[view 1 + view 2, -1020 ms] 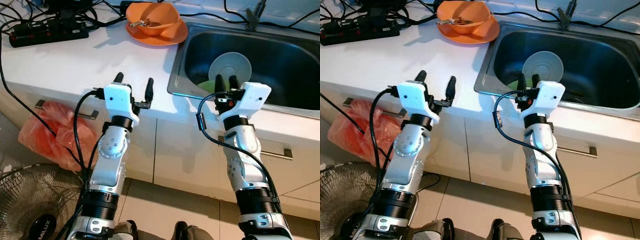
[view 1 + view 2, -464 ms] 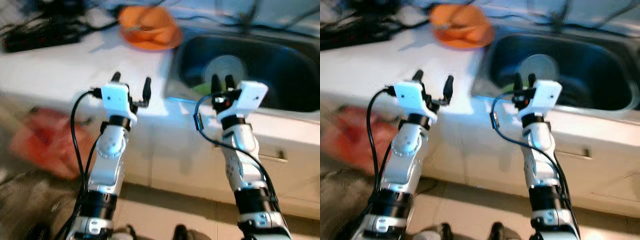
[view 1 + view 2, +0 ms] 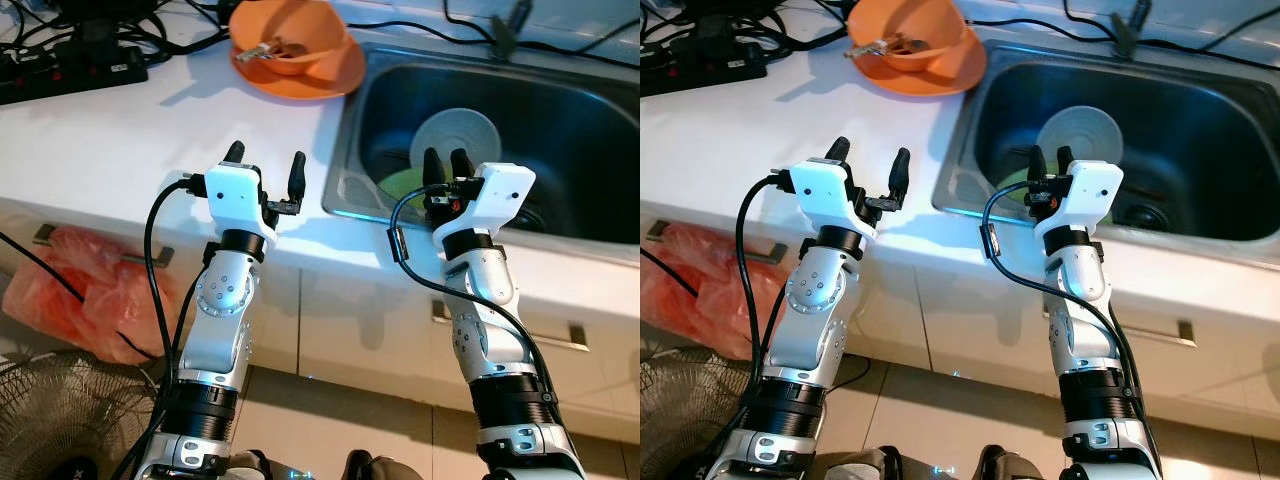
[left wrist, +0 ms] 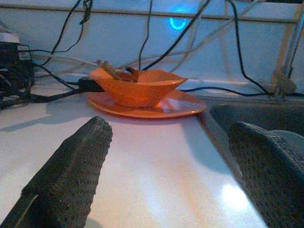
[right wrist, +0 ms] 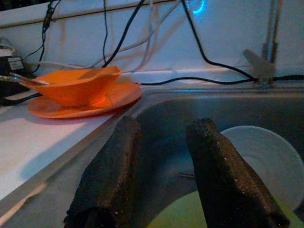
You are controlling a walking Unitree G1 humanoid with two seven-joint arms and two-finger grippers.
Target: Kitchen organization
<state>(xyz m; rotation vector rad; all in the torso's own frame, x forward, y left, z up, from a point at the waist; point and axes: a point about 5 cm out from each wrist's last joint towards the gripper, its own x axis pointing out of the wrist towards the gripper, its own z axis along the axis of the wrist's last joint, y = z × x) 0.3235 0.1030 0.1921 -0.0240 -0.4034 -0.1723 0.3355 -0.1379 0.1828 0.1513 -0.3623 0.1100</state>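
Note:
An orange bowl (image 3: 289, 35) holding utensils rests on an orange plate (image 3: 335, 78) at the back of the white counter (image 3: 120, 140), beside the steel sink (image 3: 590, 110). Inside the sink a white dish (image 3: 458, 135) leans over a green plate (image 3: 398, 184). My left gripper (image 3: 267, 157) is open above the counter's front edge, pointing at the bowl (image 4: 137, 88). My right gripper (image 3: 443, 157) hovers over the sink's front rim, its fingers (image 5: 216, 171) a narrow gap apart with nothing between them, and the white dish (image 5: 266, 156) lies just beyond.
A black power strip (image 3: 70, 75) with tangled cables lies at the counter's back left. A red plastic bag (image 3: 70, 290) hangs on a cabinet handle below, and a floor fan (image 3: 50, 420) stands at lower left. Cables and a tap (image 5: 268, 42) run along the wall.
The whole view has shifted and gone from blurred to sharp, so the camera moved; the sink sits nearer. Both arms hold the same raised pose.

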